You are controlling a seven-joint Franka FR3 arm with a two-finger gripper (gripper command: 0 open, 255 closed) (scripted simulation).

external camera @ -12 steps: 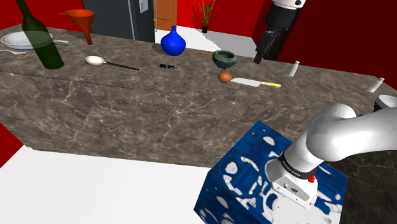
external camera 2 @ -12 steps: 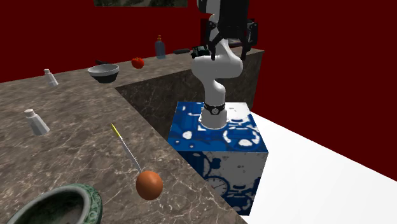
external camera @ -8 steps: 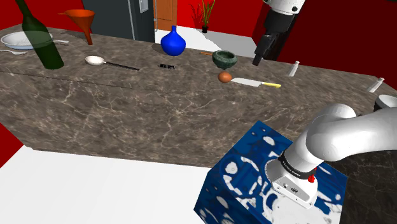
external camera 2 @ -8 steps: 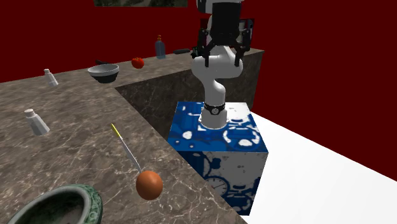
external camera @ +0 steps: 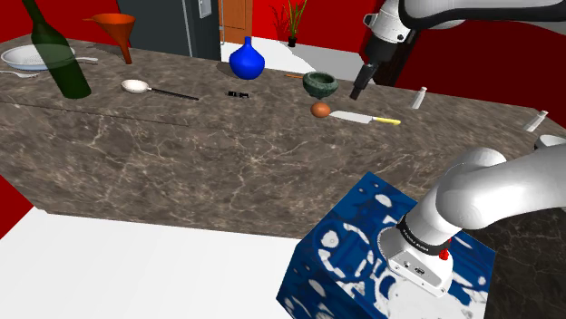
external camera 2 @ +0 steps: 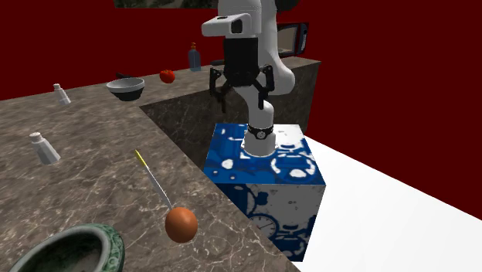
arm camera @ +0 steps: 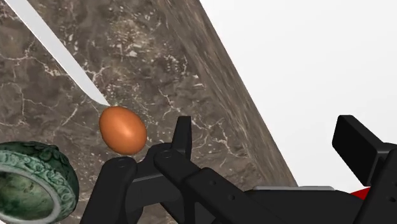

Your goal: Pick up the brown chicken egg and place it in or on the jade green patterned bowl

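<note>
Jaws stand spread and empty: in the second exterior view the 2 black fingers (external camera 2: pixel 218 85) of the gripper (external camera 2: pixel 242 93) hang apart, well above the marble counter (external camera 2: pixel 93 178). The brown egg (external camera: pixel 320 110) lies on that counter, just on the near side of the green patterned bowl (external camera: pixel 320 83) and at the tip of the knife (external camera: pixel 363 118), whose yellow handle points toward the shoulder view's right.

From the gripper the egg lies down and toward the shoulder view's left. The coming move, as I judge it, is therefore a sideways shift plus a descent. The wrist view makes this plain: the egg sits outside the gap, beyond 1 finger on the bowl's side, not between the 2. Its long axis seems to run roughly in line with the blade, though the egg looks nearly round and I would not press that.

The wrist view also brings out the blade tip almost touching the egg, a crowding the shoulder view leaves less clear. The second exterior view gives the gripper's height best.
</note>
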